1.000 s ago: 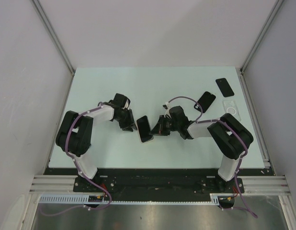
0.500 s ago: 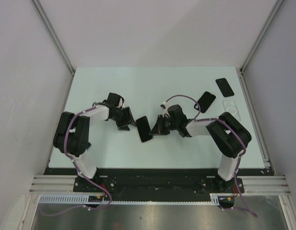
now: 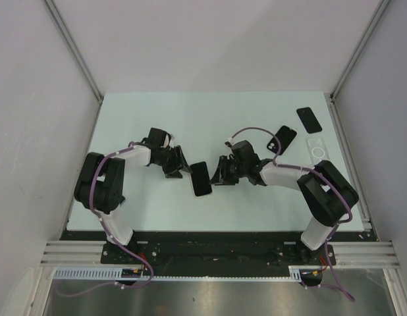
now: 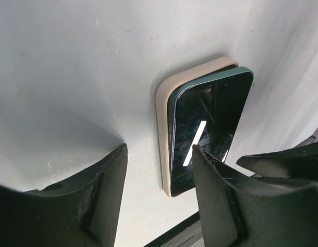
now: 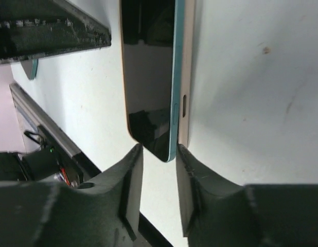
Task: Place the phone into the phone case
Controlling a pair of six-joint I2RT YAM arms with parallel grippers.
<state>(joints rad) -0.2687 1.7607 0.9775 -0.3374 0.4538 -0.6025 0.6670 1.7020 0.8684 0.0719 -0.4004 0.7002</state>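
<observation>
No readable text, label, brand, number or sign shows in any view. The dark glass screen of the teal-edged phone (image 4: 208, 128) just ahead of the left gripper's fingers carries only a white reflected streak.

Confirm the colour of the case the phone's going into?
Pale beige-pink case, around the teal-edged phone. Shows best in the left wrist view.

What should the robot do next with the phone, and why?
Probably press the phone down along its raised edge. It lies tilted on the beige phone case, not seated. The open left gripper and right gripper hover at its sides, holding nothing.
</observation>
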